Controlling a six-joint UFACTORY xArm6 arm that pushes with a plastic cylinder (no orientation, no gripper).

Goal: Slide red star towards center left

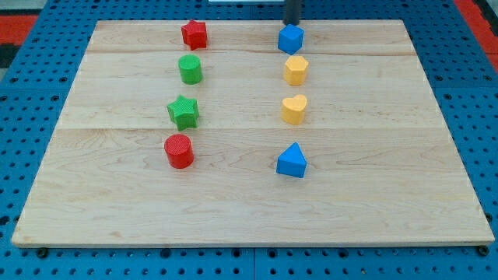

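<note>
My tip (292, 23), bare, rests just behind the blue block (290, 38), upper middle; the red star (194, 33), upper left, looks light, rigid, likely to spin unless pushed squarely

Wooden board (249, 210) carries eight blocks (two columns).

Pale matt wooden board (249, 194) (visible grain)

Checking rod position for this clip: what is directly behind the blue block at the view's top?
The dark rod rises just behind the blue block, at the board's top edge. My tip seems to meet the block's upper edge; actual contact is hidden.
</note>
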